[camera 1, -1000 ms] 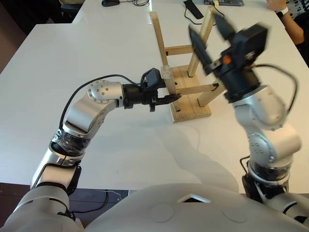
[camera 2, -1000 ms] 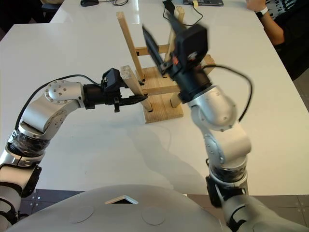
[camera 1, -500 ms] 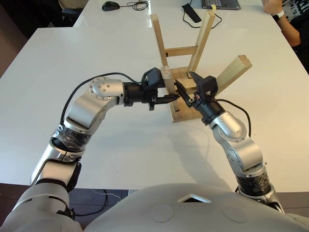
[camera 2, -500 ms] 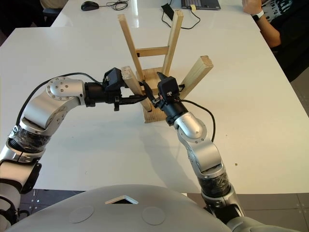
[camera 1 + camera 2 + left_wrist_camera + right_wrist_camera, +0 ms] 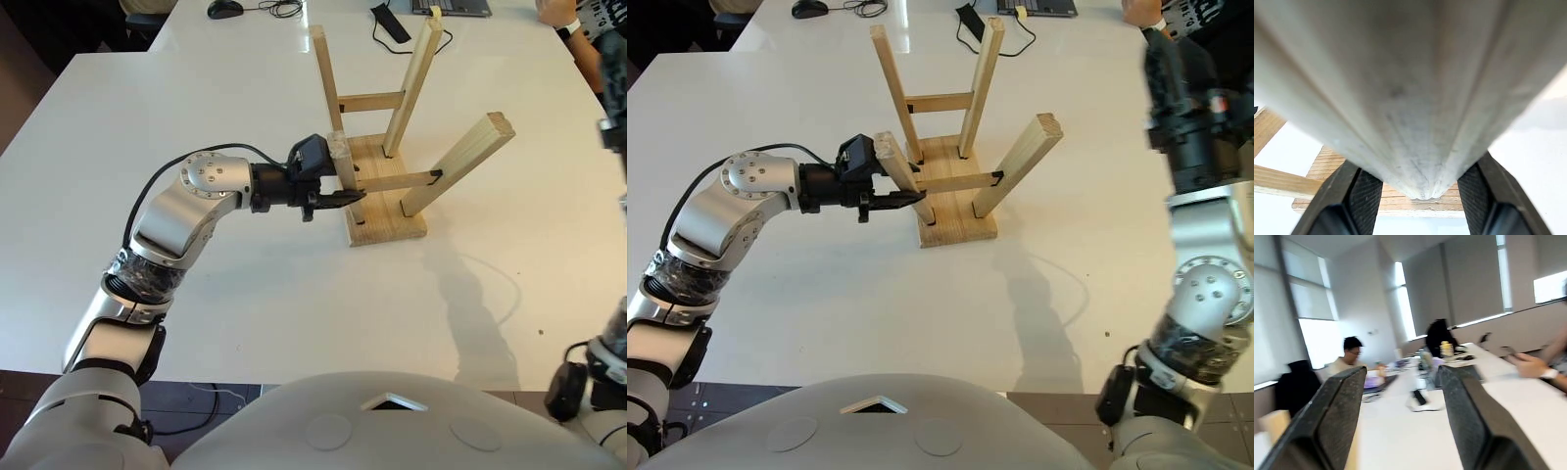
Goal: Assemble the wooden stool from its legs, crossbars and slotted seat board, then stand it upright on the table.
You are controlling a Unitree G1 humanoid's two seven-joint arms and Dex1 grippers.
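Note:
The wooden stool lies upside down on the white table, its slotted seat board (image 5: 389,217) flat on the surface. Two far legs (image 5: 323,73) (image 5: 417,69) stand upright with a crossbar (image 5: 370,101) between them. The near right leg (image 5: 460,160) leans outward, and a second crossbar (image 5: 397,181) joins it to the short near left leg (image 5: 341,164). My left gripper (image 5: 345,197) is shut on that near left leg (image 5: 1410,88), with its fingers (image 5: 1364,196) on either side. Raised at the far right, away from the stool, my right gripper (image 5: 1168,73) is open and holds nothing (image 5: 1403,377).
A computer mouse (image 5: 224,8), a black device with a cable (image 5: 392,22) and a laptop edge (image 5: 453,6) lie at the table's far end. The table (image 5: 147,127) has bare room to the left of the stool and in front of it.
The right arm swung down beside the seat board near my left gripper, then pulled away up to the far right. The left arm kept still on the leg.

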